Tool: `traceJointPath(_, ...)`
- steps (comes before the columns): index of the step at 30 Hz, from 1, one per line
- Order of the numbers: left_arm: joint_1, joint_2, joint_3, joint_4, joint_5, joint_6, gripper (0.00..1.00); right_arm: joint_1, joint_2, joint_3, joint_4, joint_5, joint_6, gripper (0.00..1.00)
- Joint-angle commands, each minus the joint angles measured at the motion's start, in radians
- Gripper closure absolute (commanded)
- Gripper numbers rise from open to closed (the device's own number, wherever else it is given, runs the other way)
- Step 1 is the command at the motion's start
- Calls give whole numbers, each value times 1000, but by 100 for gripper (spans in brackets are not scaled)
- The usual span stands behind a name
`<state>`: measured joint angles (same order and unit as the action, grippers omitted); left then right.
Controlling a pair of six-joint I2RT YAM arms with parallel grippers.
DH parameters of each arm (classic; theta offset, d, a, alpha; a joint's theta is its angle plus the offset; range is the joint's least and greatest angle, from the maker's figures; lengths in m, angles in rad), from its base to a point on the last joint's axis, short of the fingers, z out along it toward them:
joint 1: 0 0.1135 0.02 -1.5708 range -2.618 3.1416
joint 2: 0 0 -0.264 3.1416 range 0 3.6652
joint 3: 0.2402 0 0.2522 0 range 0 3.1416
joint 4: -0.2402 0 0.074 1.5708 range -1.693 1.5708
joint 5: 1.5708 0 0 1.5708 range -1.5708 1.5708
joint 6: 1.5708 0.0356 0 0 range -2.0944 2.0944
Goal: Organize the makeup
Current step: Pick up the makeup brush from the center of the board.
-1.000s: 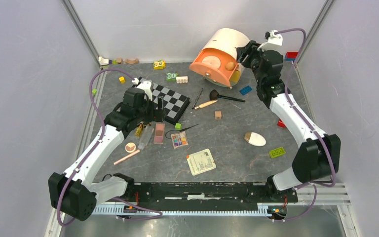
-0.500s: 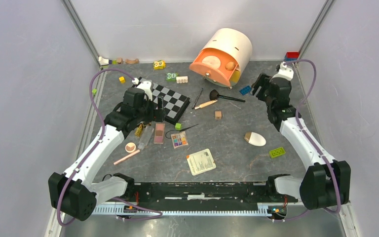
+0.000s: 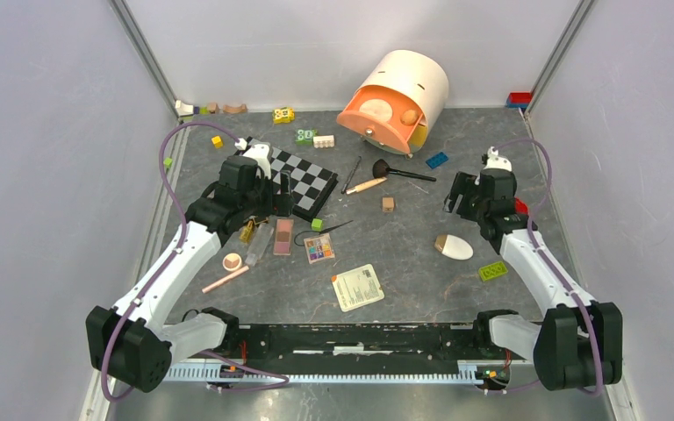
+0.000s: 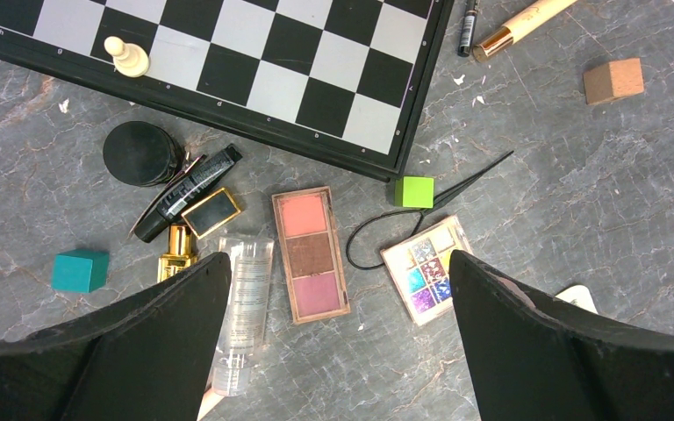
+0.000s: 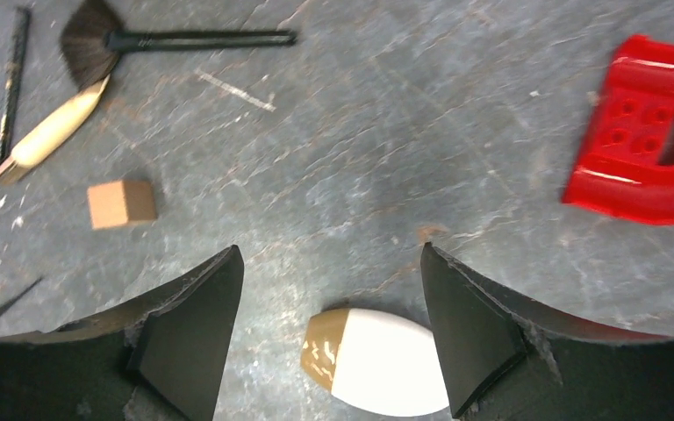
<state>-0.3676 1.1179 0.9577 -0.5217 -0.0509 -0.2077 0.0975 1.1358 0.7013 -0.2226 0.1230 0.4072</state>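
Note:
The makeup lies scattered on the dark table. Under my open left gripper (image 4: pixel 338 259) are a pink eyeshadow palette (image 4: pixel 310 253), a multicolour palette (image 4: pixel 425 269) and a clear tube (image 4: pixel 244 307), with nothing between the fingers. A peach compact (image 3: pixel 232 261) and pink pencil (image 3: pixel 225 279) lie nearer. My right gripper (image 5: pixel 329 250) hangs open above the white egg-shaped sponge (image 5: pixel 386 360), not touching it. A black brush (image 5: pixel 140 39) and a wooden-handled brush (image 5: pixel 48 132) lie beyond it.
An orange-and-white round container (image 3: pixel 395 101) lies tipped at the back. The chessboard (image 4: pixel 228 53) sits just past the left gripper. A red brick (image 5: pixel 649 167), wooden cube (image 5: pixel 121 203), green brick (image 3: pixel 492 271) and a card (image 3: pixel 357 287) are nearby.
My right arm has pulled back from the round container and come down over the sponge, its jaws wider apart but now closing. The left arm has not moved.

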Motion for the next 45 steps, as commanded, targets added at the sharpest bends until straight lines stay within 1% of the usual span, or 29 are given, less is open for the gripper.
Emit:
traceJointPath(1,4,3,0,23,-12,21,0,2,3,-35,73,-202,-41,20)
traceJointPath(4,4,5,0,23,-12,21,0,26,28,-68,143,-257,-4,21)
traceJointPath(10,5,10,-1,23,-11,21,0,121,97,-68,206,-245,44,22)
traceJointPath(15,5,11,-2,23,-8,21,0,165,137,-70,248,-242,79,22)
traceJointPath(18,5,15,-3,22,-13,22,0,165,127,-84,256,-206,100,23)
traceJointPath(23,5,20,-4,23,-16,22,0,147,107,-95,234,-99,109,24)
traceJointPath(28,5,21,-2,23,-16,23,0,55,142,-77,250,-153,114,26)
traceJointPath(34,4,19,-3,23,-13,23,0,36,252,44,301,-135,22,27)
traceJointPath(37,5,19,-4,23,-7,22,0,26,337,136,288,-129,-10,28)
traceJointPath(38,5,21,-4,23,-5,21,0,20,365,164,282,-105,-12,29)
traceJointPath(42,5,19,-2,23,0,21,0,-12,459,248,292,-104,3,38)
traceJointPath(44,4,20,-2,23,1,21,0,-20,508,297,298,-120,8,43)
traceJointPath(45,5,18,-2,23,0,21,0,-23,531,324,307,-154,8,45)
